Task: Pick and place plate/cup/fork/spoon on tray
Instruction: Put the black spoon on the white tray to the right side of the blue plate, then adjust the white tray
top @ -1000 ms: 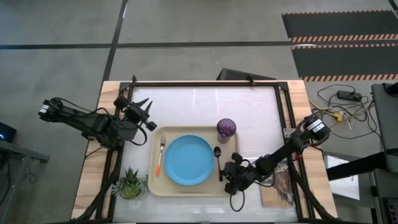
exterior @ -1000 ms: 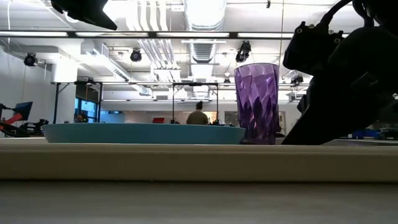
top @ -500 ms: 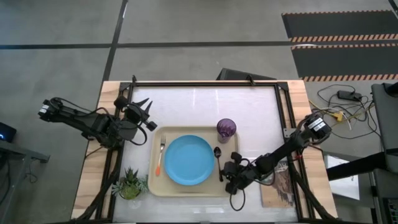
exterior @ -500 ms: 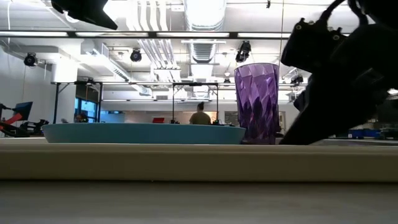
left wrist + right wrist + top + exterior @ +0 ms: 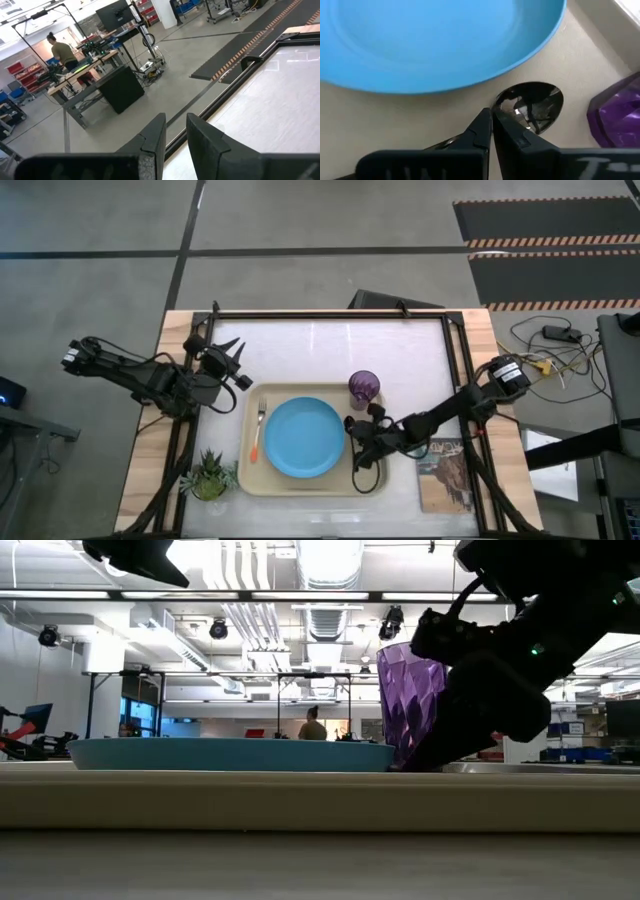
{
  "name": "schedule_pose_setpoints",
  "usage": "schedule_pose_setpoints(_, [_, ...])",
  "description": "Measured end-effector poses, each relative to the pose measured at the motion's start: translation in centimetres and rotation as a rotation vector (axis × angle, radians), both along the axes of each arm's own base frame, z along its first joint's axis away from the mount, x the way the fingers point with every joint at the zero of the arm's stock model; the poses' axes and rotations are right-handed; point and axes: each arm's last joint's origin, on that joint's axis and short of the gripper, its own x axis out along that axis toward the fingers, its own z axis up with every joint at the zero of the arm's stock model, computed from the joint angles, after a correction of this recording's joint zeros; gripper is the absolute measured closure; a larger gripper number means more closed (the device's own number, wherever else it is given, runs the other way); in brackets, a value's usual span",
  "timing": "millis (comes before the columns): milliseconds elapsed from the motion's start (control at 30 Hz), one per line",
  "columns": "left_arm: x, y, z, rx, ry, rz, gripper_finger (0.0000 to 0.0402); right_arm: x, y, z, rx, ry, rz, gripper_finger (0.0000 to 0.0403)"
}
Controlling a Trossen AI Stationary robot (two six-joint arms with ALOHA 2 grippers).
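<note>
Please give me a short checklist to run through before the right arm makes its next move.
1. Right claw shut over the spoon, nothing visibly between its tips: ok.
2. Spoon lying on the tray, between plate and cup: ok.
3. Fork on the tray beside the plate's other side: ok.
4. Cup upright at the tray's corner: ok; whether it stands inside the rim: cannot tell.
5. Room between the right arm and the cup for lifting away: cannot tell, they sit close.
6. Left claw parked off the tray, fingers slightly apart: ok.
</note>
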Motion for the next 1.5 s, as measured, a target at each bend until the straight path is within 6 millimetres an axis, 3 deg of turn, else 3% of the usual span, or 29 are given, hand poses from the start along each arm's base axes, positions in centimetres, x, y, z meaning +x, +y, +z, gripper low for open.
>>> schedule_pose_setpoints(433, [0.0, 0.0, 0.0, 0.002, 0.003, -0.001, 0.0343, -0.7, -0.6, -0.5, -0.047, 0.069, -0.068, 0.0394])
schedule_pose_setpoints(867, [0.0, 0.0, 0.0, 0.002, 0.003, -0.001, 0.0343, -0.9, 0.0, -0.1, -0.007, 0.086, -0.069, 0.0394])
schedule_pose_setpoints(1167, [0.0, 0.0, 0.0, 0.002, 0.003, -0.001, 0.0343, 0.3, 0.7, 2.4, -0.052, 0.195, -0.08, 0.0394])
schedule_pose_setpoints(1500, [0.0, 0.0, 0.0, 0.002, 0.002, -0.001, 0.0343, 1.0, 3.2, 6.2, -0.081, 0.256, -0.01, 0.0394])
